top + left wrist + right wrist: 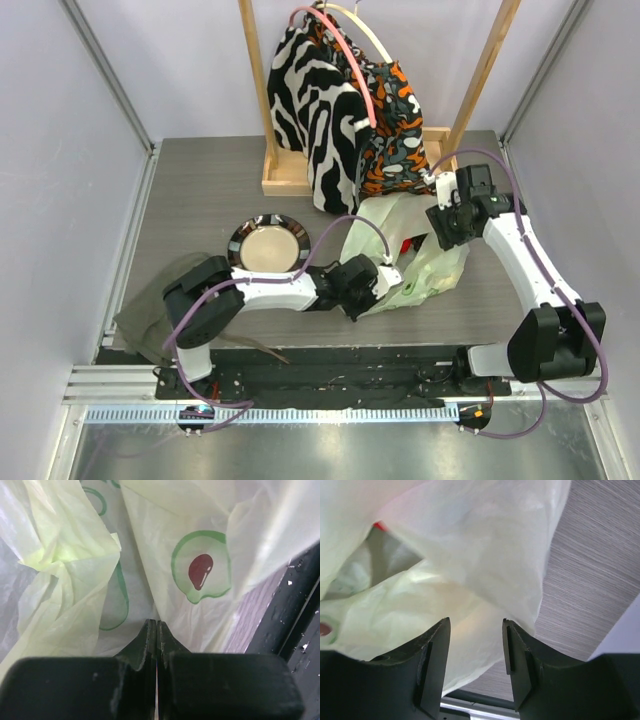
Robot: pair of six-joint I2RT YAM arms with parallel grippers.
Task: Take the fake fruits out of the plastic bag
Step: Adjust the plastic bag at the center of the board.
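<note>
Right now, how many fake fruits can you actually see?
1: a red fruit, partly seen through the mouth of the plastic bag. None lies on the plate. More may be hidden inside the bag.

A robotics lab cell: left arm [270, 288] and right arm [520, 250] bolted beside an aluminium rail [300, 413], at a grey table [200, 190] boxed in by plain pale panels [50, 180] on metal posts [107, 70].

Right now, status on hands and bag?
Left hand shut on plastic bag edge. Right hand open over bag. Red fruit glimpsed inside, none out. Bag folds hide the rest.
</note>
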